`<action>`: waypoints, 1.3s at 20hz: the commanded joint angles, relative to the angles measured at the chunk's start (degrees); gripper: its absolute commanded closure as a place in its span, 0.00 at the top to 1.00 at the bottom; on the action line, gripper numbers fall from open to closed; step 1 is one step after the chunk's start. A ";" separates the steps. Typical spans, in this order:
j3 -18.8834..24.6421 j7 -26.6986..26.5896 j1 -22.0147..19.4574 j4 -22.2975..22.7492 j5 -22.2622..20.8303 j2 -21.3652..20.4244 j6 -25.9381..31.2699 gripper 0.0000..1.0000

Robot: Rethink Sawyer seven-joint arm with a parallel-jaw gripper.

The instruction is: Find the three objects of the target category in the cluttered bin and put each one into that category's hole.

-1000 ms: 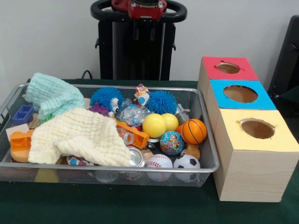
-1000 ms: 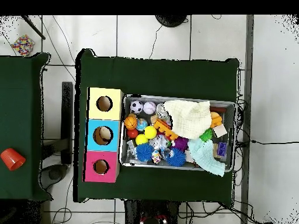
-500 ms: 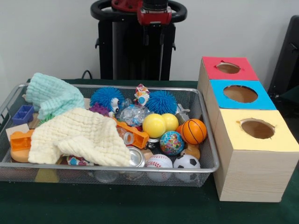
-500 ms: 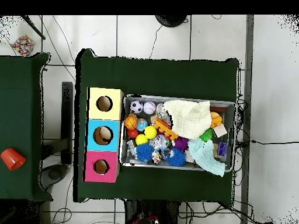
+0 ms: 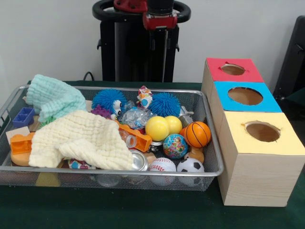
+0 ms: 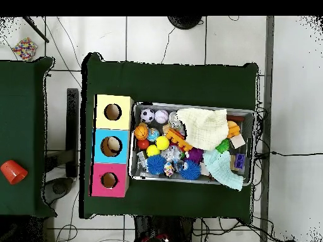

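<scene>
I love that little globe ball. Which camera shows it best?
The front view: the globe ball shows its blue and green map, beside the basketball. The overhead view shows the globe ball only as a small blue dot.

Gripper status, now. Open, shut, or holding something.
Gripper: drawn back high above the wire bin, holding nothing from the bin; it is open.
</scene>
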 commanded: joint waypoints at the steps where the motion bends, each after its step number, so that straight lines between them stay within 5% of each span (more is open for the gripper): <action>1: 2.39 12.75 -2.13 -9.96 2.29 4.28 -7.91 1.00; 16: -0.87 8.92 -0.18 -13.32 2.96 3.42 -19.81 1.00; 20: -1.27 7.69 0.37 -13.70 3.01 0.56 -17.29 1.00; 26: -0.79 7.24 -1.61 -16.47 0.04 3.46 -19.58 1.00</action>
